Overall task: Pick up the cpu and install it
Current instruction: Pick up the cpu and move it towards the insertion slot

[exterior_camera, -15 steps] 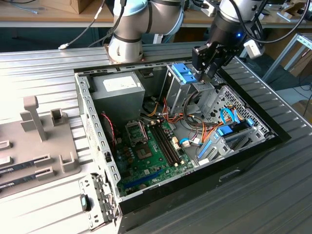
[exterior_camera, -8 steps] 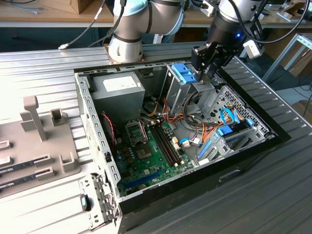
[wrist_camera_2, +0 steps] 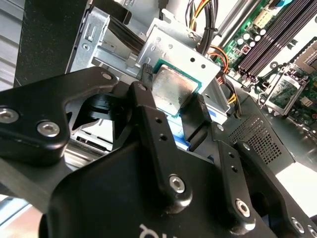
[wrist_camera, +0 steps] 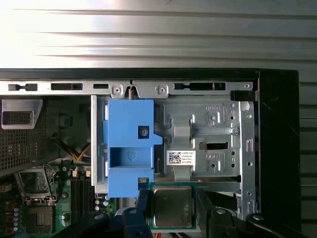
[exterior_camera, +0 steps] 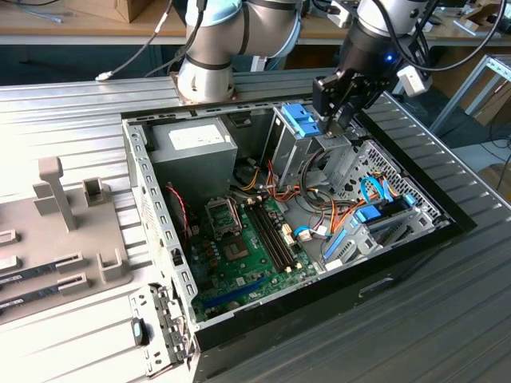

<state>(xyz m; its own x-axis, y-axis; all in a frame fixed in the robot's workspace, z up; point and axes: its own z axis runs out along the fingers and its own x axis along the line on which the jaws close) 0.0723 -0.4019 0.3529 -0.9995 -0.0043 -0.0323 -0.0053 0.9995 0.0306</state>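
Note:
In both wrist views my gripper (wrist_camera_2: 173,91) (wrist_camera: 172,201) is shut on the cpu (wrist_camera_2: 168,84) (wrist_camera: 172,208), a small square chip with a silvery top and a thin green rim, held by two opposite edges between the black fingers (wrist_camera_2: 147,74). In the exterior view the gripper (exterior_camera: 338,121) hangs over the metal drive cage (exterior_camera: 335,155) at the back right of the open computer case, well above the motherboard. The open cpu socket (exterior_camera: 223,214) (wrist_camera_2: 285,91) (wrist_camera: 33,182) lies lower down, toward the exterior view's left of the gripper.
A blue drive bracket (exterior_camera: 302,120) (wrist_camera: 130,144) sits on the cage right by the gripper. Bundled cables (exterior_camera: 319,215), memory slots (exterior_camera: 271,235) and the power supply (exterior_camera: 196,144) crowd the case. A grey fixture tray (exterior_camera: 72,231) lies on the table at the exterior view's left.

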